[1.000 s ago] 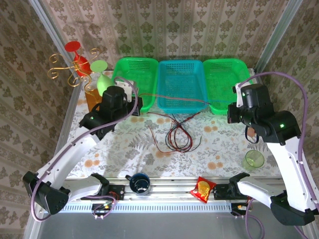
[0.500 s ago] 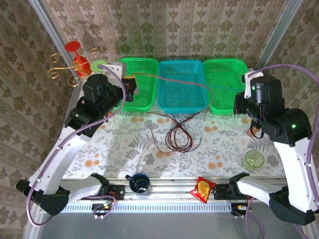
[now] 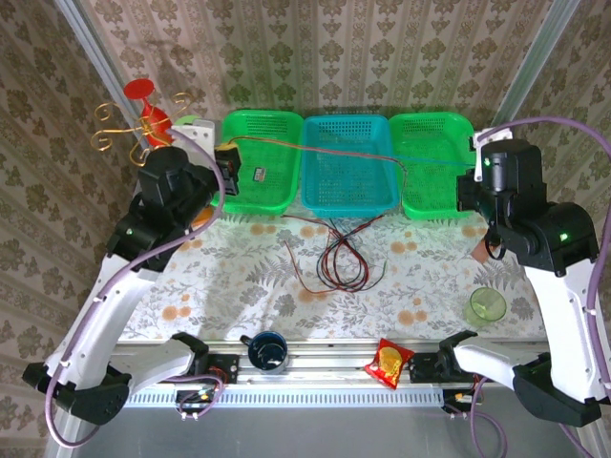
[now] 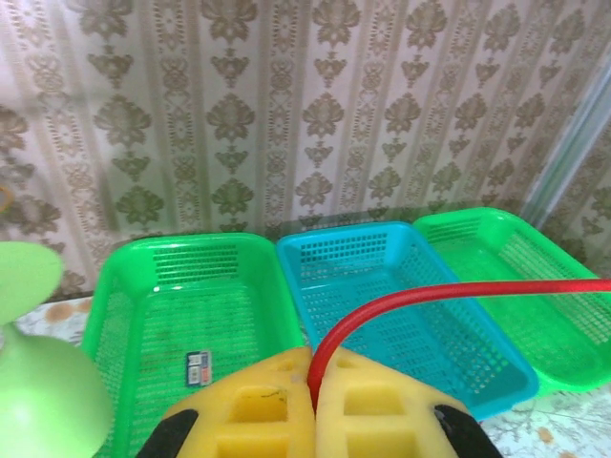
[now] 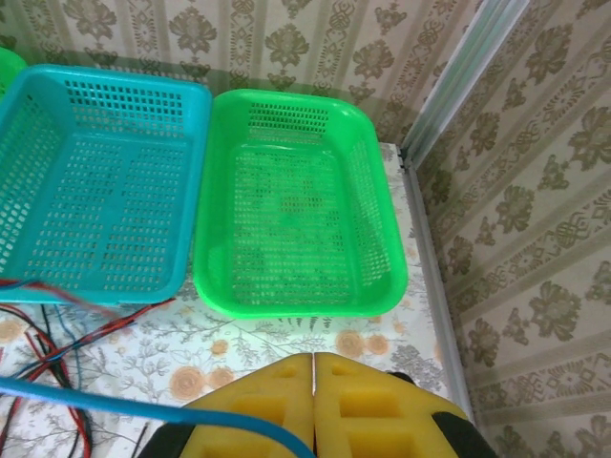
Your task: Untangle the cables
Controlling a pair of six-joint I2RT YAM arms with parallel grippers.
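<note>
Both arms reach high over the far side of the table [image 3: 239, 277]. The left fingers [image 4: 282, 401] pinch a red cable [image 4: 458, 291] and the right fingers [image 5: 282, 396] a blue cable [image 5: 143, 408]. The remaining cables [image 3: 344, 262] lie tangled before the blue basket [image 3: 348, 118].

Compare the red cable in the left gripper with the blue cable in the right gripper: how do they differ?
Colour: the red cable versus the blue cable. Path: the red cable rises from the left gripper and bends right; the blue cable leaves the right gripper leftward, low and nearly straight. Shared: each is pinched between shut yellow pads, clear of the table.
</note>
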